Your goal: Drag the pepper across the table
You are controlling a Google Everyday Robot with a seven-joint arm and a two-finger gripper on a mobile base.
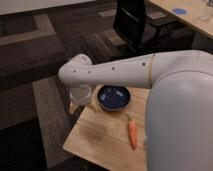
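**At the table's far corner: gripper low, pepper lying apart**

At the left edge of the small wooden table (100,137), the gripper (76,106) hangs low from the white arm (115,72), close to the corner of the top. The wrist hides most of it, so I cannot tell how far it is open or whether it has hold of anything.

Just beside the gripper, toward the picture's right, a blue bowl (115,97) sits on the tabletop. Further right of the gripper and nearer the camera lies the pepper (132,135), slim and orange, flat on the wood with its length running roughly toward the camera. It is well apart from the gripper and a little apart from the bowl.

The tabletop is light, plain wood. Around it spreads dark carpet (40,60) with paler bands. Beyond the gripper, at the back of the room, stands a black office chair (132,22) beside a pale desk (192,20) that bears a blue disc (179,10).
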